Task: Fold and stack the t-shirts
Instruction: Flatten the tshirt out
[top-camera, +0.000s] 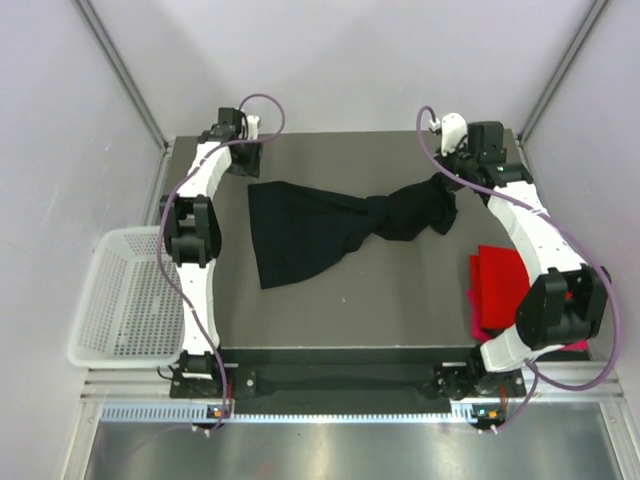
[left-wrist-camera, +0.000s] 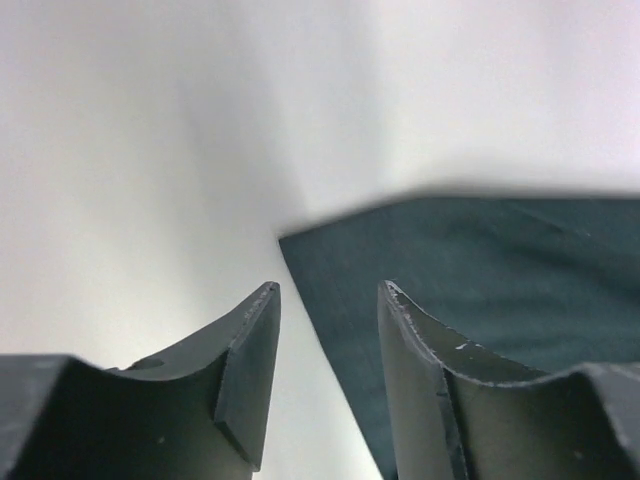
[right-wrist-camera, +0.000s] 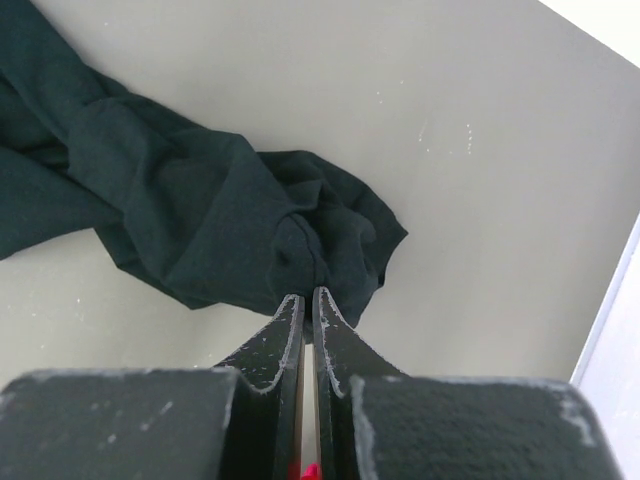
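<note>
The black t-shirt (top-camera: 310, 230) lies stretched across the table, twisted into a rope near its right end. My right gripper (top-camera: 441, 181) is shut on that bunched right end; in the right wrist view the closed fingertips (right-wrist-camera: 310, 297) pinch a fold of the black cloth (right-wrist-camera: 200, 200). My left gripper (top-camera: 247, 160) hovers at the back left, just behind the shirt's left corner. It is open with nothing between its fingers (left-wrist-camera: 329, 292), and a dark cloth corner (left-wrist-camera: 480, 280) shows beyond them. A folded red t-shirt (top-camera: 497, 285) lies at the right under the right arm, and a magenta edge (top-camera: 577, 346) peeks out beside it.
A white mesh basket (top-camera: 125, 295) sits off the table's left edge. The grey table (top-camera: 330, 310) ends in a dark front rail. Pale walls and metal frame posts close in the back and sides.
</note>
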